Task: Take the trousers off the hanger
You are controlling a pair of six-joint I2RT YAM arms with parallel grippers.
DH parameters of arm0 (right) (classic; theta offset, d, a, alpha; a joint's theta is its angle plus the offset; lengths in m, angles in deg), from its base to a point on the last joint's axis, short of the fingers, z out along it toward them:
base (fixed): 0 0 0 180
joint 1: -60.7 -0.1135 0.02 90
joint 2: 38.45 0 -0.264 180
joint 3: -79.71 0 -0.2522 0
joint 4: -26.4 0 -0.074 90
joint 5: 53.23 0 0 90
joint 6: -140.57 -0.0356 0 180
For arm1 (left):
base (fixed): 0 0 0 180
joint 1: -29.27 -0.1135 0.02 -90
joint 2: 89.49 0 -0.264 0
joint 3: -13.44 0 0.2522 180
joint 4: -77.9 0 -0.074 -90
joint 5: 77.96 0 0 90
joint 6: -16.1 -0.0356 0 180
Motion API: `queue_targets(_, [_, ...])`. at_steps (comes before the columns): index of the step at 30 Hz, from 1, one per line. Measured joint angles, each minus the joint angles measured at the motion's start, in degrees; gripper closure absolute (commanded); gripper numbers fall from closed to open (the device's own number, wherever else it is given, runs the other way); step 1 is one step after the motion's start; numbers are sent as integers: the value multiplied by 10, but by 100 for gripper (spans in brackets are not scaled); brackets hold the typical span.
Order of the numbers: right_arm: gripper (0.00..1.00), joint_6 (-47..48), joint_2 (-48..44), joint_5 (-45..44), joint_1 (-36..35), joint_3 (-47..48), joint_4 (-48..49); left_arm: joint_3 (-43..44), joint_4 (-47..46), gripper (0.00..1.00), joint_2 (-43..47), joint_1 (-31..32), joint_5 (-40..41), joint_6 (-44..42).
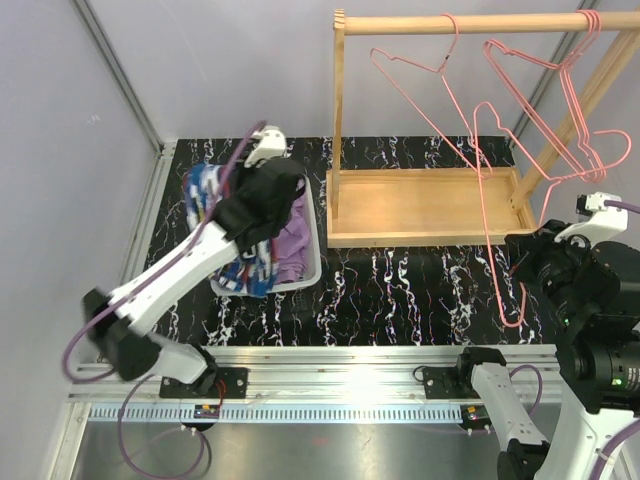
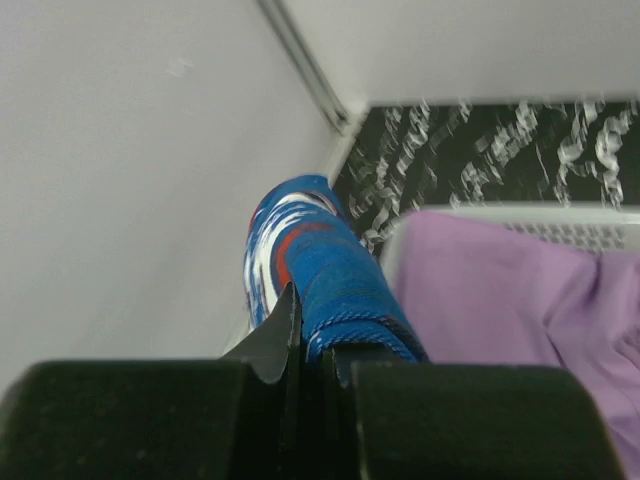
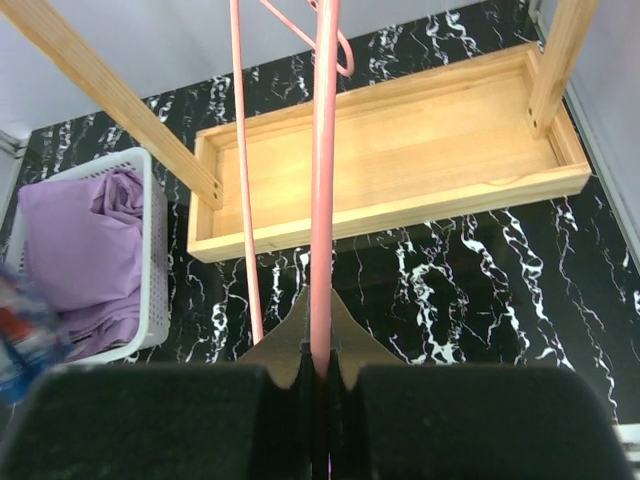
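- Top external view: the left gripper (image 1: pixel 258 232) hangs over a white plastic mesh basket (image 1: pixel 312 255), clenched on the deep blue cloth trousers with white, red and black streaks (image 1: pixel 205 190), which drape below and beside it across the basket's rim. The plain lilac-purple cloth trousers (image 1: pixel 290 245) lie in the basket under that tool. The right gripper (image 1: pixel 522 262) is clamped on a bare pink wire hanger (image 1: pixel 487 190) that rises ahead of it, in front of the wooden clothes rack (image 1: pixel 460 22). No cloth hangs on any hanger, so I judge the removal done and the laying-down in hand.
- Left wrist view: the left gripper (image 2: pixel 310 335) has its jaws pressed together on a fold of the blue trousers (image 2: pixel 310 250), which stretch straight ahead of the fingertips. The lilac trousers (image 2: pixel 500 300) lie to the right of the tool, inside the basket's rim (image 2: pixel 560 215).
- Right wrist view: the right gripper (image 3: pixel 320 345) pinches the pink hanger (image 3: pixel 322 200), whose wire runs straight up from between the fingertips. The rack's wooden tray base (image 3: pixel 400 150) sits ahead of the tool; the basket (image 3: pixel 155 230) with the lilac trousers (image 3: pixel 85 240) is ahead to its left.
- Next move, as I judge it: the left tool should lower over the basket's middle and let go, so the blue cloth drops inside and not over the rim, while the right tool keeps the hanger steady.
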Motion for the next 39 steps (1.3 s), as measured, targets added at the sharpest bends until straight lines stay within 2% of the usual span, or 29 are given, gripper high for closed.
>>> queue_targets(3, [100, 0, -3, 9, 0, 10, 0, 65, 74, 100, -130, -20, -59, 58])
queue_targets(7, [100, 0, -5, 11, 0, 16, 1, 205, 174, 100, -306, -32, -129, 138])
queue_targets(10, [100, 0, -5, 15, 0, 16, 0, 309, 249, 100, -405, -42, -170, 198])
queue_targets(14, [100, 0, -5, 18, 0, 16, 1, 379, 302, 100, -465, -63, -216, 260])
queue_targets(18, [100, 1, -5, -1, 0, 15, 4, 385, 313, 99, -477, -83, -257, 305])
queue_targets(19, [100, 2, -5, -10, 0, 15, 9, 384, 312, 96, -477, -88, -269, 313])
queue_targets(20, [100, 6, -5, -24, 0, 12, 18, 381, 310, 89, -477, -92, -281, 319])
queue_targets(22, [100, 14, -4, -43, 0, 7, 35, 376, 304, 82, -477, -101, -307, 325])
queue_targets(23, [100, 20, -2, -54, 0, 4, 43, 375, 302, 73, -478, -104, -318, 328])
queue_targets(26, [100, 36, 11, -73, 0, -7, 71, 374, 309, 56, -478, -120, -360, 326])
queue_targets(27, [100, 45, 19, -73, 0, -12, 83, 374, 311, 43, -478, -125, -374, 324])
queue_targets(29, [100, 60, 39, -73, 0, -17, 106, 371, 313, 33, -476, -136, -397, 318])
queue_targets(30, [100, 66, 49, -73, 0, -17, 115, 365, 311, 24, -473, -141, -412, 317])
queue_targets(32, [100, 84, 73, -72, 0, -17, 143, 348, 308, 16, -454, -155, -448, 311])
queue_targets(34, [100, 102, 97, -70, 0, -15, 170, 320, 303, 1, -419, -167, -498, 304])
queue_targets(39, [100, 136, 178, -61, 0, 24, 200, 297, 303, 1, -285, -185, -575, 296])
